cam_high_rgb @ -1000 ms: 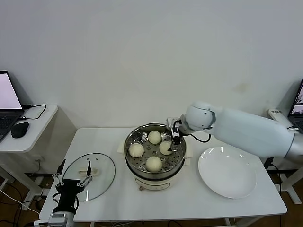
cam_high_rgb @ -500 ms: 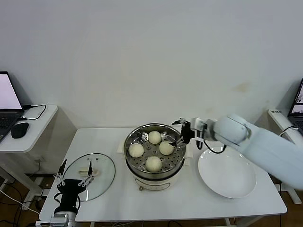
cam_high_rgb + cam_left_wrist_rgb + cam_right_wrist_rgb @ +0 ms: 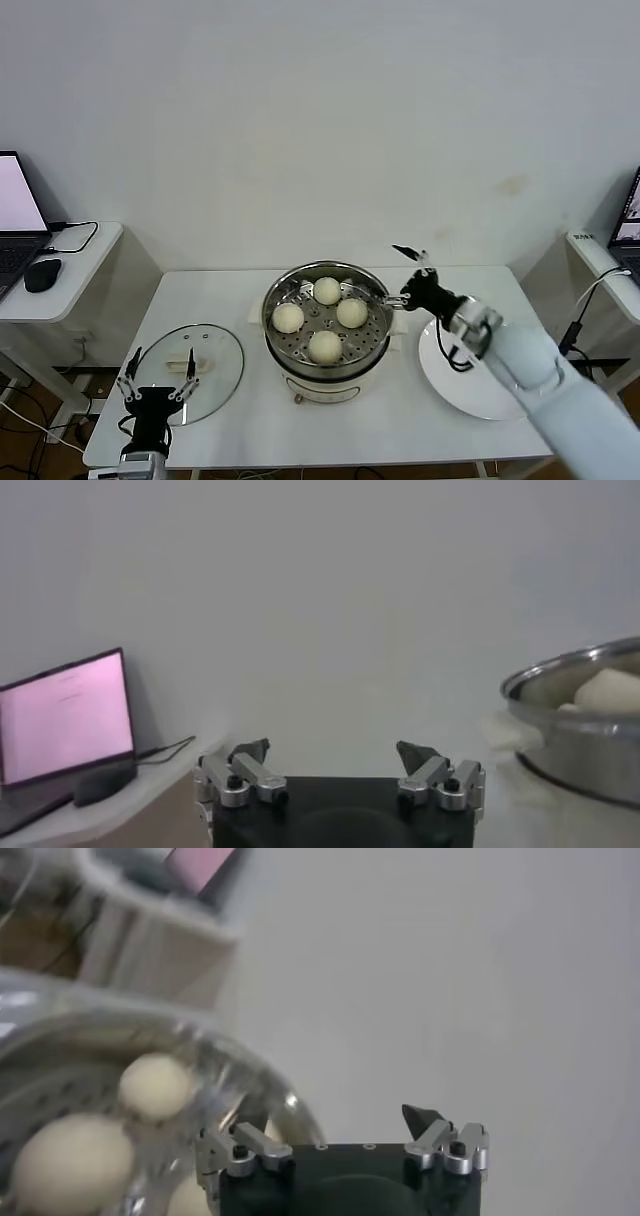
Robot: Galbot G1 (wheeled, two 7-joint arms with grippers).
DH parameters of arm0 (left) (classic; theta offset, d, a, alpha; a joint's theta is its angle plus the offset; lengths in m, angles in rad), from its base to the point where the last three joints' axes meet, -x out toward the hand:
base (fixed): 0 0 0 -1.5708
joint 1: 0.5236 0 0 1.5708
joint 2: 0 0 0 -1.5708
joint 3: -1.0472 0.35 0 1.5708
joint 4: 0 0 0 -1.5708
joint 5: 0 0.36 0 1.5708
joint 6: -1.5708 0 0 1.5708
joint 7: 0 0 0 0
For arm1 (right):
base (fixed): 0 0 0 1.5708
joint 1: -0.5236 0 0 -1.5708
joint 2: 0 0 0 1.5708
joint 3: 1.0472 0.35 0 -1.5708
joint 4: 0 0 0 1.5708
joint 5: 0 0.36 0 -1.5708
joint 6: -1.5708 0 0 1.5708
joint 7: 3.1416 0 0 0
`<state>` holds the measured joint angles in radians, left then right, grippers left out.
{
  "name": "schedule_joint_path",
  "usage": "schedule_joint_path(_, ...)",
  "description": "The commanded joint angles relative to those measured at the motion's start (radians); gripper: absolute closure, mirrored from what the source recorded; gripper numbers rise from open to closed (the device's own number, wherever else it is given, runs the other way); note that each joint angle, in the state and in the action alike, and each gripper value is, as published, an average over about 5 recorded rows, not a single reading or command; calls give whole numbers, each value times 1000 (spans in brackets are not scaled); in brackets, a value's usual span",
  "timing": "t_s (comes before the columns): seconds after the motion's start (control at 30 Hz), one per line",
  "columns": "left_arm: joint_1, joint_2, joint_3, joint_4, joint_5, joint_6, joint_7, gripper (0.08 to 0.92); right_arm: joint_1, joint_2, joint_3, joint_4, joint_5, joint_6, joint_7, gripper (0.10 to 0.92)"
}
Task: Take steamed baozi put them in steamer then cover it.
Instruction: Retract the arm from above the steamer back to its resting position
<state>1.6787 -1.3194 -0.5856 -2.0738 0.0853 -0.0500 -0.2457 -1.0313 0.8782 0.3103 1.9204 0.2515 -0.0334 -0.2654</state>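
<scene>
The steamer [image 3: 327, 322] stands mid-table on its white pot base. Four steamed baozi lie in it: [image 3: 326, 290], [image 3: 288, 317], [image 3: 351, 312], [image 3: 324, 346]. The cover [image 3: 190, 372] lies flat on the table left of the steamer, handle [image 3: 190, 362] up. My right gripper [image 3: 400, 275] is open and empty, just right of the steamer's rim and above it. My left gripper [image 3: 160, 362] is open and empty over the cover's near edge. The left wrist view shows the left gripper [image 3: 332, 755] and the steamer [image 3: 580, 715]. The right wrist view shows the right gripper [image 3: 340, 1128] and baozi [image 3: 155, 1086].
An empty white plate [image 3: 450, 390] lies right of the steamer, partly under my right arm. A side table [image 3: 60, 290] at the left holds a laptop [image 3: 15, 215] and a mouse [image 3: 42, 273]. Another laptop [image 3: 630, 215] stands at the right edge.
My right gripper has drawn back out of the steamer, to the right and upward. My left gripper has barely moved.
</scene>
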Motion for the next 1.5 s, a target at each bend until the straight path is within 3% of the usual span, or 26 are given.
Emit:
schedule_joint_path(0.03,-16,1,-11,101,343,-51,-50,177,-584,441,550,104,-108,237,-10,202)
schedule_joint_path(0.13,-29,33,-29,138,537,-66,-49,177,-629,518,593,125,-122,244,-18,203)
schedule_joint_path(0.37,-24,167,-69,242,866,-61,76,177,-656,552,687,131,-87,228,-9,202)
schedule_joint_path(0.5,-33,204,-90,309,1009,-60,121,177,-656,568,727,132,-51,208,-4,203)
schedule_joint_path(1.03,-305,218,-46,543,1178,-81,91,177,-659,605,745,90,-77,217,14,202)
schedule_joint_path(1.5,-412,219,2,624,1180,-84,100,177,-674,620,746,89,-83,206,21,203)
